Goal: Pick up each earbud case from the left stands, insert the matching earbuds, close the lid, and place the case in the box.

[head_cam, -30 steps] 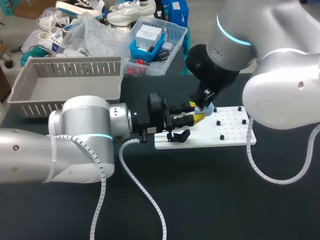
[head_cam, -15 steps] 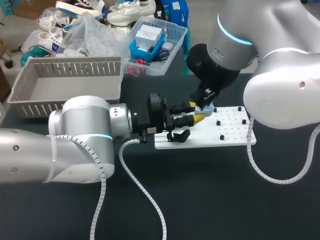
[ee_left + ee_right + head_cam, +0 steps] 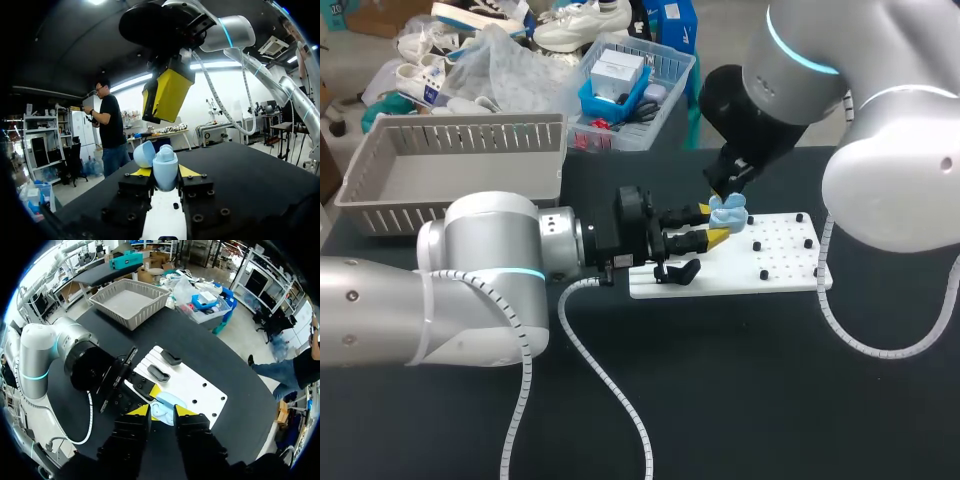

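Note:
A light-blue earbud case [image 3: 728, 213] with its lid [image 3: 144, 154] up is held just above the white stand board [image 3: 780, 265]. My left gripper [image 3: 713, 224] comes in level from the left and is shut on the case [image 3: 165, 167], one yellow tip on each side. My right gripper [image 3: 722, 192] hangs a short way above the case, open, with nothing between its fingers. In the right wrist view the case [image 3: 167, 402] shows below the gap of my right gripper [image 3: 161, 411]. From the left wrist, my right gripper [image 3: 159, 119] hangs over the lid.
Two black stands [image 3: 160, 373] [image 3: 171, 358] sit on the left end of the white board [image 3: 200, 385]; small black pegs [image 3: 763, 273] dot its right half. A grey slatted basket [image 3: 450, 165] stands at the back left of the table.
My right gripper has lifted up and back off the case, and its fingers have spread a little. My left gripper and the case have stayed where they were.

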Motion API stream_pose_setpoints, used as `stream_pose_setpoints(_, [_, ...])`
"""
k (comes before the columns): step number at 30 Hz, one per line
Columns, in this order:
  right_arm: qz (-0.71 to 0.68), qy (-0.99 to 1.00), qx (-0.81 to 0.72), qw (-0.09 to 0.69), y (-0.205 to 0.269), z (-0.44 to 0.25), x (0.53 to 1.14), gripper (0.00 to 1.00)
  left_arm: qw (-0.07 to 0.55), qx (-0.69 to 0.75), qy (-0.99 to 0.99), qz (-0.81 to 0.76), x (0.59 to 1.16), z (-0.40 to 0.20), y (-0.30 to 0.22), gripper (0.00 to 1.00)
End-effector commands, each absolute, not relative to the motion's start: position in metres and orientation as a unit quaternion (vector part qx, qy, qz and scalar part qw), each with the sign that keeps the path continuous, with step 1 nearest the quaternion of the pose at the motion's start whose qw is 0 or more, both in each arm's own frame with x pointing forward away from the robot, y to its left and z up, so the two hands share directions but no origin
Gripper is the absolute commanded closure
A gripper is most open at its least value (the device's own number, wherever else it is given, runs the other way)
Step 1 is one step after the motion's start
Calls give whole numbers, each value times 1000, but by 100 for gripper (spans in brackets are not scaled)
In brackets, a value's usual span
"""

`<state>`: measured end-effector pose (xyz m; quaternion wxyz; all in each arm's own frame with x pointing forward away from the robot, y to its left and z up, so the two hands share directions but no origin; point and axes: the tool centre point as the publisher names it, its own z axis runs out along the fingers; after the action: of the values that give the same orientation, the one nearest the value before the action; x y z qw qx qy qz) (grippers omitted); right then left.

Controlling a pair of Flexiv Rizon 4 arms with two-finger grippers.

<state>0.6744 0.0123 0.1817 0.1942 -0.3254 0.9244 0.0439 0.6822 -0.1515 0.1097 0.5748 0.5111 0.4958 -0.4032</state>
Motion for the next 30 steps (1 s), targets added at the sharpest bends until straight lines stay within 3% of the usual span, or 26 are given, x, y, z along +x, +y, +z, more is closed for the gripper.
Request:
stream_pose_setpoints(1, [46,925,-316,208,7,185,676,76,576,510,496,-402,682,110,-152,100])
stream_pose_setpoints(10, [53,931,-285,222,4,191,694,73,576,510,496,-402,682,110,-152,100])
stream_pose_setpoints(13, [59,937,-259,228,2,191,702,65,576,510,496,-402,682,110,-152,100])
stream_pose_setpoints(20, [54,948,-216,229,5,187,715,65,576,510,496,-402,682,110,-152,100])
stream_pose_setpoints(23, [60,952,-202,223,4,183,720,58,576,510,496,-402,682,110,-152,100])
stream_pose_setpoints(30, [47,959,-176,217,1,173,726,58,576,510,496,-402,682,110,-152,100])
